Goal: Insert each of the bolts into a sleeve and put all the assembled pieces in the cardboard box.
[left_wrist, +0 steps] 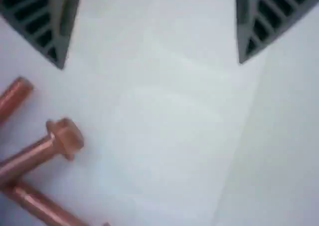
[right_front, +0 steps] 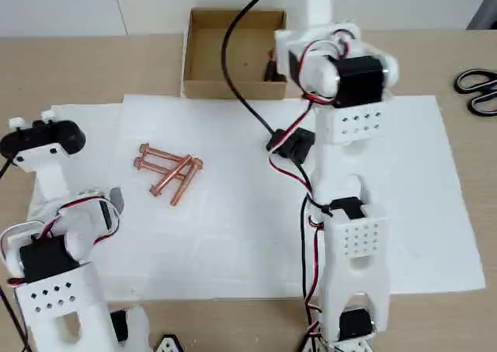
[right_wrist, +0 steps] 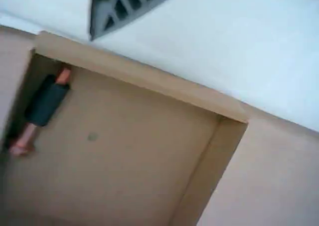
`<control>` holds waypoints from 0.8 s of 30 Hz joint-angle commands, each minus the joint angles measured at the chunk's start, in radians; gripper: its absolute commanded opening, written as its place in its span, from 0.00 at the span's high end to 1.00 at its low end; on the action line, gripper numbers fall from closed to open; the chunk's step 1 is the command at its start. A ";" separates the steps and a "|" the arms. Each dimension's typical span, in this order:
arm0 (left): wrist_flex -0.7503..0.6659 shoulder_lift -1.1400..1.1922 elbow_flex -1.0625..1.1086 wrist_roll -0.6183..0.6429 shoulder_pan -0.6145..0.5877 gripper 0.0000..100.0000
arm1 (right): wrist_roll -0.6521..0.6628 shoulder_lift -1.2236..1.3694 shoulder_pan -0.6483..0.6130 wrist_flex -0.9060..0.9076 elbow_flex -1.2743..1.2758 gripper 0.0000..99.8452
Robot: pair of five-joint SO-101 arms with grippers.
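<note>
- Copper-coloured bolts [right_front: 167,169] lie in a loose, overlapping heap on the white sheet [right_front: 404,212]. They are well apart from the cardboard box [right_front: 233,92], out in front of its near wall. Because they overlap, the count is hard to make out; there seem to be about four.
- In the left wrist view the heap is cut off by the frame's edge: one flanged head shows whole, and the other shafts show only in part.
- Farther from the box than the heap, and just beside it, the left gripper [left_wrist: 149,61] hangs released over the sheet. Its ribbed grey fingers [left_wrist: 55,26] are spread wide, with only sheet between them.
- One assembled piece [right_wrist: 45,104], a bolt pushed through a black sleeve, lies on the box's floor in a corner along a side wall. In the high view it is only a dark shape against that wall.
- The right arm [right_front: 353,127] stands at that same side of the box, and its body covers the right gripper [right_wrist: 124,4] from above. I cannot tell whether that gripper is released or clenched.
- A black cable [right_front: 231,49] crosses over the box's opening and hides a strip of its floor.
- Scissors [right_front: 477,88] lie on the bare table [right_front: 78,64], well apart from the box and cut off by the frame's edge.
</note>
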 commanded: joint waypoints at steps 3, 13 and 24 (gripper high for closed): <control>0.040 -0.009 -0.013 -0.031 0.071 0.79 | 0.061 -0.117 0.074 0.021 -0.017 0.82; 0.038 -0.009 -0.012 -0.031 0.123 0.79 | 0.126 -0.512 0.094 0.007 0.756 0.82; 0.037 -0.009 -0.008 -0.031 0.123 0.79 | -0.094 -0.414 0.142 -0.142 1.028 0.82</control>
